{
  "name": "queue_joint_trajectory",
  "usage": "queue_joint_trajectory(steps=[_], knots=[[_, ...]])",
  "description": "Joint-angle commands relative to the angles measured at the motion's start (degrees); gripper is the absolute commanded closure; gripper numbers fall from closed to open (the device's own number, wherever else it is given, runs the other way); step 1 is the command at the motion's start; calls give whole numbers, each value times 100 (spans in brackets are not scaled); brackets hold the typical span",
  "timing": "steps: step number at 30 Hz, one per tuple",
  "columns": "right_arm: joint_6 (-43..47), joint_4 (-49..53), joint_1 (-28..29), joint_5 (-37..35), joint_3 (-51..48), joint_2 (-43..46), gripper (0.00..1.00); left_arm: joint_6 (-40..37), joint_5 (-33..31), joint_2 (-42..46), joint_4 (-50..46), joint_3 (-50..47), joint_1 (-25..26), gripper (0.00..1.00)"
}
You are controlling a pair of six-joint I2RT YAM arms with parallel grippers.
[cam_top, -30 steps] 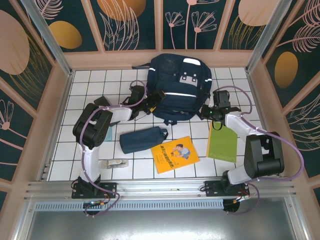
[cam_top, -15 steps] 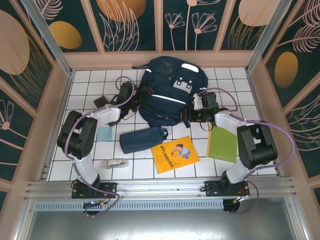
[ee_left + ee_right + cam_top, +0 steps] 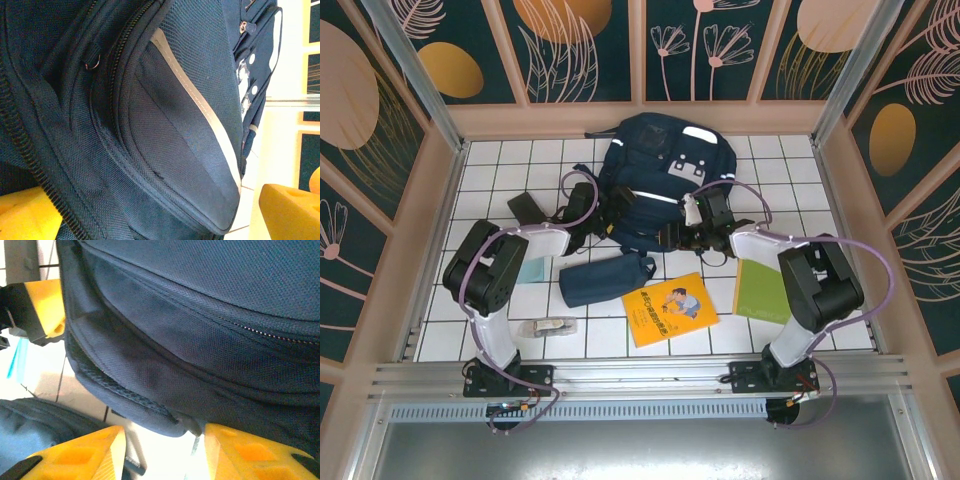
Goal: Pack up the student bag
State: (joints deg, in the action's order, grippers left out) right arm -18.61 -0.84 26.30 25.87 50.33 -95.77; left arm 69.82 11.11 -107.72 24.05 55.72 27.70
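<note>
The large navy-blue fabric backpack with white reflective stripes (image 3: pixel 665 175) lies on the white tiled tabletop (image 3: pixel 490 165), and both hands meet it at its near edge.

The left hand (image 3: pixel 609 214) is at the left lower corner of the bag, and its yellow fingers (image 3: pixel 292 210) are spread wide. In the left wrist view the front pocket (image 3: pixel 180 145) of the bag, with one white stripe, is right in front of this hand. The finger on the right stands free of the fabric.

The right hand (image 3: pixel 673 237) is at the bottom edge of the bag. Its two fingers (image 3: pixel 75 455) are part way apart, and the bottom seam hangs just above the gap between them. They grip nothing.

What is inside the backpack is hidden.

An oblong navy fabric pouch (image 3: pixel 607 278) lies just on the near side of both hands. Whether it is zipped, I cannot tell. Nearer than the right hand is a yellow book with a cartoon cover (image 3: pixel 670 310). A flat green notebook (image 3: pixel 765 290) lies beside the right arm. A flat black piece (image 3: pixel 527 207) lies to the left of the left hand. On the near side of that hand are a light-blue flat piece (image 3: pixel 530 268) and, well apart, a small clear packet (image 3: pixel 548 327). All these lie on the tabletop, outside the bag.
</note>
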Motion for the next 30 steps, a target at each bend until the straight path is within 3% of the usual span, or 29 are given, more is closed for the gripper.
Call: queue_joint_trajectory(steps=[1, 9, 12, 18, 30], knots=[[28, -40, 6, -382, 161, -185, 54, 98, 51, -368, -199, -32, -2, 1], [348, -126, 18, -688, 376, -414, 44, -43, -39, -324, -296, -96, -2, 1], [341, -321, 24, -375, 528, -542, 43, -47, -31, -356, -303, -97, -8, 1], [355, -327, 318, -254, 725, -661, 64, -124, -135, -384, -354, -88, -2, 1], [338, 83, 407, -556, 785, -189, 61, -222, -179, -503, -374, -125, -2, 1]])
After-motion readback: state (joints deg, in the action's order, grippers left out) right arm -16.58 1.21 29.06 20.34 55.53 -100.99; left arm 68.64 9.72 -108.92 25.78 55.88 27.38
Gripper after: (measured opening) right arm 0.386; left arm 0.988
